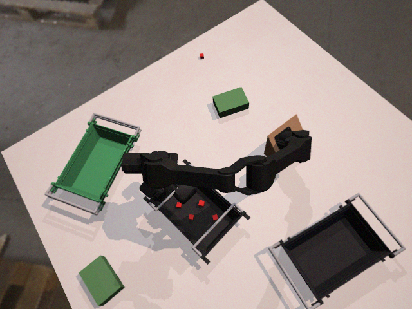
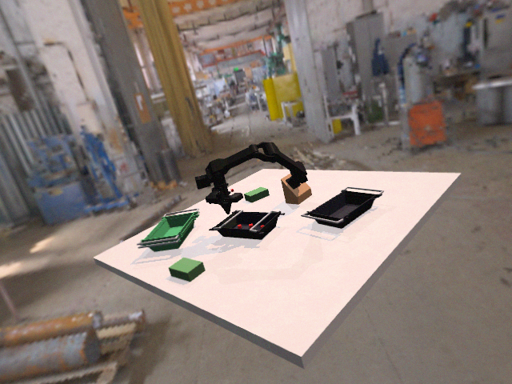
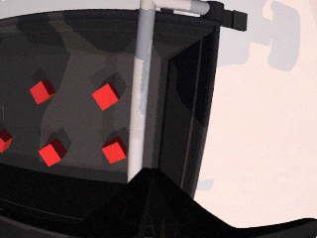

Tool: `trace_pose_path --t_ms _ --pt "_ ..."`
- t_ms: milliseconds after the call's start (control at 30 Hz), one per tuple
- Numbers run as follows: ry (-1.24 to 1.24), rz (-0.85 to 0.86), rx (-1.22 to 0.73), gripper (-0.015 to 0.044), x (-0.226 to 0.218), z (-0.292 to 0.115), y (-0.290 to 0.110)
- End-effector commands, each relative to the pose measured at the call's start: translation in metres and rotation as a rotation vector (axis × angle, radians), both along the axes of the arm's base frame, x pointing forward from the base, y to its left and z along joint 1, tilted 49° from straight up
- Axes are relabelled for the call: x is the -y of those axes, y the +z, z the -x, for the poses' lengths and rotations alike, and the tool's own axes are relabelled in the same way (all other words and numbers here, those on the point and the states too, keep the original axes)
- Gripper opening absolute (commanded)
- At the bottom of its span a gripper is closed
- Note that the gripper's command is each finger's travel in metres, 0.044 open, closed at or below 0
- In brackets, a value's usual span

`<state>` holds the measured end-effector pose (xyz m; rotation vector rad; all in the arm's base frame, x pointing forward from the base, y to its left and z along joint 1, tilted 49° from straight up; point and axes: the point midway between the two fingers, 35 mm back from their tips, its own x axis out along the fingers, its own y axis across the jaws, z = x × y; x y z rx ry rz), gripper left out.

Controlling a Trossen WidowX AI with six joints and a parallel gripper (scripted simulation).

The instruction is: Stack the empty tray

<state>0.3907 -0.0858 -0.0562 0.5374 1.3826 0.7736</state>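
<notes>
The loaded black tray (image 1: 175,229) (image 2: 231,234) (image 3: 187,106) stands mid-table with several red blocks (image 1: 201,203) (image 3: 106,96) inside. Its left bar (image 1: 165,199) (image 2: 232,217) (image 3: 140,84) and its right bar (image 1: 212,226) (image 2: 265,221) both lie across its top. My gripper (image 2: 226,211) (image 3: 150,176) is shut with nothing between the fingers. Its tips point down close above the tray's left end, beside the left bar; contact cannot be told. An empty black tray (image 1: 332,247) (image 2: 343,210) stands to the right with both bars swung outward.
A green tray (image 1: 96,163) (image 2: 178,227) with bars outward stands left of the loaded tray. Green blocks lie at the back (image 1: 230,100) (image 2: 256,194) and front left (image 1: 100,279) (image 2: 186,268). A brown angled block (image 1: 271,146) (image 2: 297,194) stands by the arm's base. A loose red cube (image 1: 201,55) lies far back.
</notes>
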Motion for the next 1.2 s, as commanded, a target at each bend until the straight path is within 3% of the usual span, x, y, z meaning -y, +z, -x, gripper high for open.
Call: trace_pose_path --t_ms 0,633,1000,1067,1167 --pt "0.0 0.0 0.0 0.0 0.0 0.0 0.0" --pt "0.0 0.0 0.0 0.0 0.0 0.0 0.0" --pt "0.0 0.0 0.0 0.0289 0.021 0.002 0.019" --pt "0.037 -0.004 0.026 0.0341 -0.002 0.001 0.016" --pt "0.186 0.019 0.189 0.042 -0.028 -0.001 0.056"
